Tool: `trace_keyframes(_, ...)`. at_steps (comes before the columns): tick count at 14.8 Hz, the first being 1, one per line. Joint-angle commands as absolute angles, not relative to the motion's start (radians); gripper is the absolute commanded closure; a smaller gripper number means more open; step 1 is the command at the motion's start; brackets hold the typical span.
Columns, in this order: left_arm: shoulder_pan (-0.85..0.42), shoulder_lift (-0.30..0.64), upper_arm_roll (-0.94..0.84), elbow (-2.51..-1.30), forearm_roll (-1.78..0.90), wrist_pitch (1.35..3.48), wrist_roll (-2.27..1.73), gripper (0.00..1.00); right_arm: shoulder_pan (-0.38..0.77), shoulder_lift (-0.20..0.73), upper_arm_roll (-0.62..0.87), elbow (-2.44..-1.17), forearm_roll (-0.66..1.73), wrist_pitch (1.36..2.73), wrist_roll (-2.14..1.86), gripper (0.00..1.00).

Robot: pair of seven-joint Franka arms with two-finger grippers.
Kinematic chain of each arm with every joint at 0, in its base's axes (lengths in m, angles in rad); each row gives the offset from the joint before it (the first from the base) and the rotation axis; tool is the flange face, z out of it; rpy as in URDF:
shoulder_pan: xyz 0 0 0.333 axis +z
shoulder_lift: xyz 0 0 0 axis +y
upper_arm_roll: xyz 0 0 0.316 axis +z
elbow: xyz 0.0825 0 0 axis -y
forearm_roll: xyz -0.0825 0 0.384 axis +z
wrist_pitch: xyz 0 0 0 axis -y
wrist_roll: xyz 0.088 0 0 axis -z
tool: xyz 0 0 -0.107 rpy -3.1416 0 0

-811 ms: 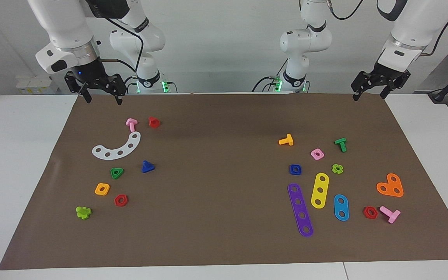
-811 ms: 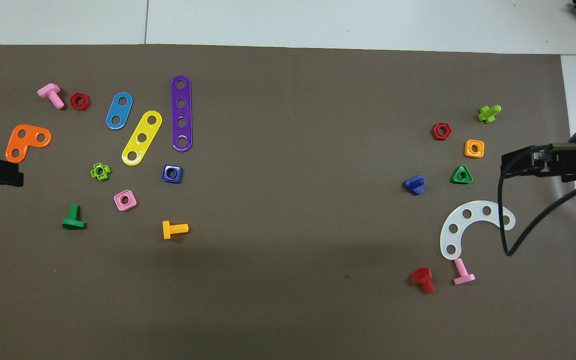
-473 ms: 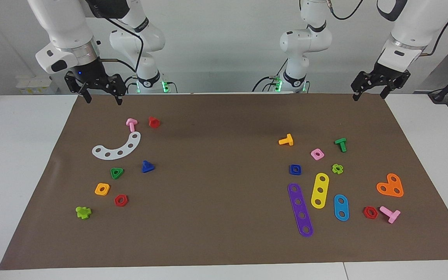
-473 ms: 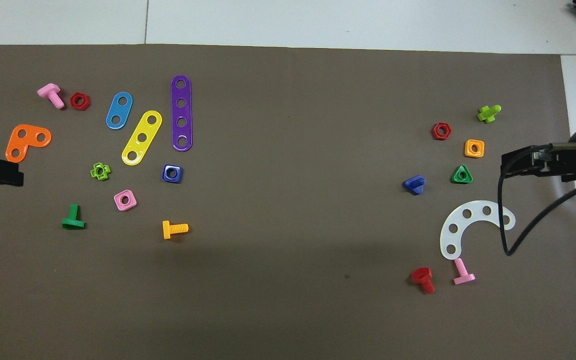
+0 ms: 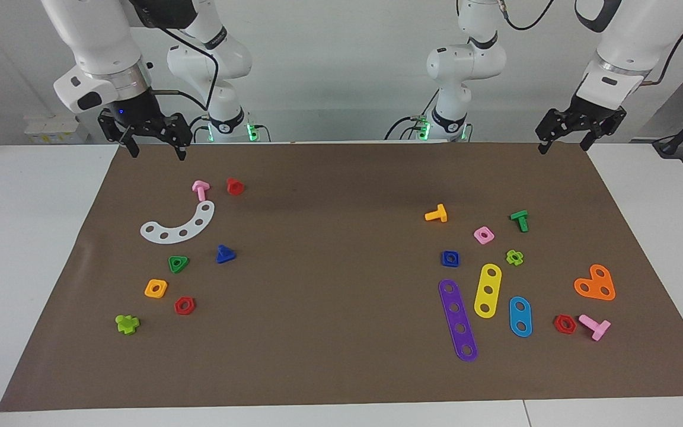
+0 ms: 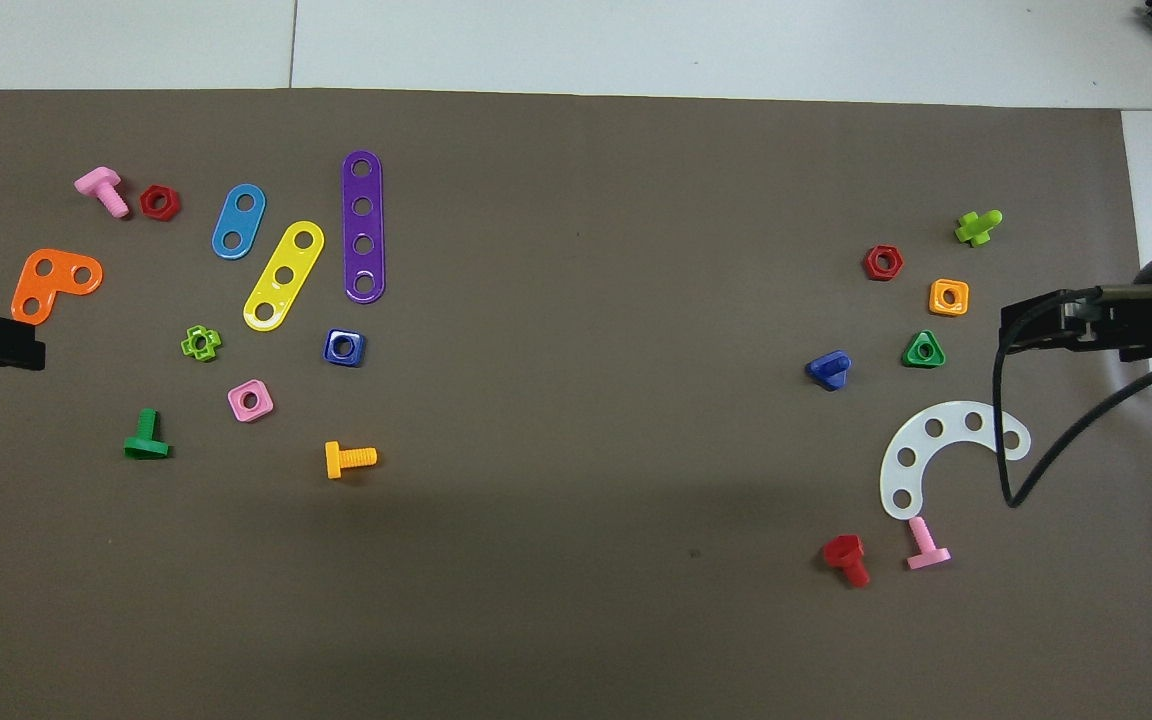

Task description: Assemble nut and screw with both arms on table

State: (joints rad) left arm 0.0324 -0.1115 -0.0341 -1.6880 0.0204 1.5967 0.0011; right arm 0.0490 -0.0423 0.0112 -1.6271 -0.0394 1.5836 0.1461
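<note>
Nothing on the mat has shifted since the earlier frames; both my arms wait as before, raised over the robot-side edge of the table (image 5: pixel 51 249).

My right gripper (image 5: pixel 153 151) hangs over the mat's corner at the right arm's end, fingers spread wide, holding nothing. My left gripper (image 5: pixel 564 144) hangs over the corner at the left arm's end, fingers also spread, holding nothing.

Near to far at the right arm's end: pink bolt (image 5: pixel 200 189), white curved strip (image 5: pixel 179 226), then the screw (image 5: pixel 224 254). It's dark blue with a triangular head, lying tipped on the mat beside the green triangular nut (image 5: pixel 178 263).

At the left arm's end: yellow bolt (image 5: pixel 437 214), pink square nut (image 5: pixel 483 235), then the nut (image 5: pixel 450 258). It's dark blue, square with rounded corners and a round centre hole, lying flat, just nearer to the robots than the purple strip (image 5: pixel 458 320).

Screw and nut lie well apart. No containers, no readable writing.
</note>
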Motion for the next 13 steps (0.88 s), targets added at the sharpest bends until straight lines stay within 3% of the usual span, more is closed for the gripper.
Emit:
trace_keyframes(1, 0.031, -0.138, -0.031, -1.741, 0.008, 1.638, -0.003, 0.00, 0.040, -0.080, 0.017, -1.739, -0.014, 1.673, 0.138, 0.00)
trace_keyframes(6, -0.001, -0.138, -0.032, -1.874, -0.034, 1.803, -0.003, 0.03, 0.043, -0.135, 0.015, -1.968, -0.014, 1.906, 0.095, 0.00)
trace_keyframes(9, -0.049, -0.120, -0.032, -1.960, -0.040, 1.968, -0.002, 0.04, 0.057, -0.085, 0.015, -1.982, -0.014, 1.963, 0.091, 0.01)
trace_keyframes(13, -0.113, 0.007, -0.032, -1.988, -0.040, 2.150, 0.023, 0.05, 0.066, -0.006, 0.017, -2.052, -0.017, 2.130, 0.087, 0.02)
